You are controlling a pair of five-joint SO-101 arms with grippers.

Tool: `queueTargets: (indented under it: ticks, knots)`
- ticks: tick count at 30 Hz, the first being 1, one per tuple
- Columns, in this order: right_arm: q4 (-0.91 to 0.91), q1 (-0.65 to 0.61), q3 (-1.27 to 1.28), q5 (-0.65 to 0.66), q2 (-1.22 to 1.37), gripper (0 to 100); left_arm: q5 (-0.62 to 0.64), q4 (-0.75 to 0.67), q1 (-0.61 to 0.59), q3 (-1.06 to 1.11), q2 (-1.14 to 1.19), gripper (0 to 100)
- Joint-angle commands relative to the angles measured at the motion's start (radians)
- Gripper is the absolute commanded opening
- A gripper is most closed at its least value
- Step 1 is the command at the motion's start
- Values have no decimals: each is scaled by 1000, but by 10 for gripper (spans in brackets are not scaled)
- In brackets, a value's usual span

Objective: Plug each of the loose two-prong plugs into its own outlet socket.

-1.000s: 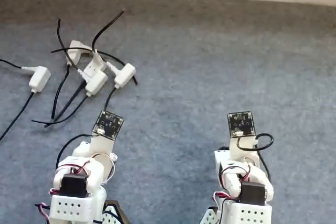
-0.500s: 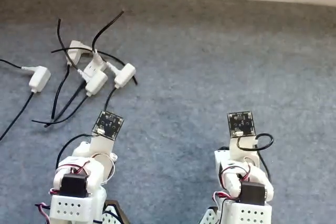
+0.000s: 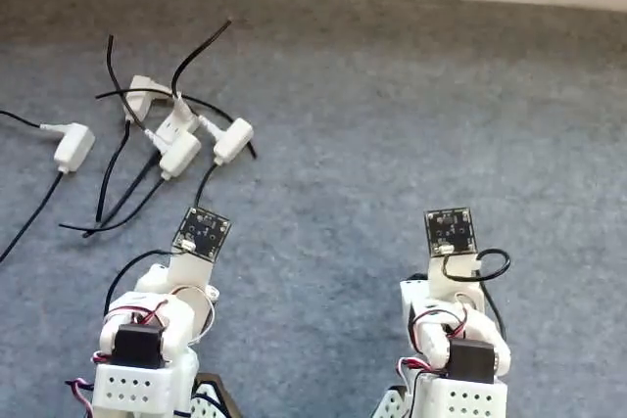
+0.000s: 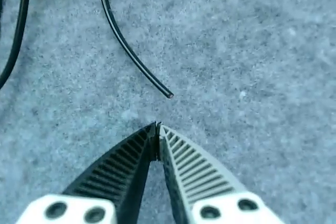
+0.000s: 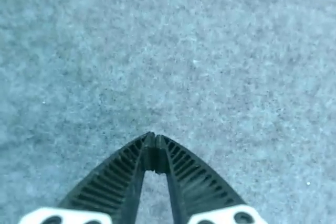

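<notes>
I am looking at a bunch of white plug pieces (image 3: pixel 181 139) lying close together on the far left part of the gray mat (image 3: pixel 392 124). Thin black cords (image 3: pixel 201 44) are curling out from them and crossing over each other. I cannot tell which pieces are plugs and which are sockets. A lone plug (image 3: pixel 73 146) is lying by itself to the left of the bunch, and its cord is running off toward the edge of the mat. My left arm (image 3: pixel 162 315) is sitting at the near edge, just below the bunch. My right arm (image 3: pixel 456 330) is sitting beside it, well apart from the plugs. The left gripper (image 4: pixel 157 127) is hanging over the mat with its fingers pressed tight together and nothing between them. A loose cord end (image 4: pixel 167 93) is lying on the mat near its tips, not touching them. The right gripper (image 5: pixel 155 136) is hanging over bare mat, and its fingers are pinched together too, holding nothing.
</notes>
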Motion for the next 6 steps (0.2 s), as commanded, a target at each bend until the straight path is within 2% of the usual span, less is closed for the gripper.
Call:
queueTargets:
  ticks: [1,6]
  knots:
    - [5,-2,153,-3,-12,8,5,6,-12,18,-5,18]
    - [5,-2,153,-3,-12,8,5,6,-12,18,-5,18]
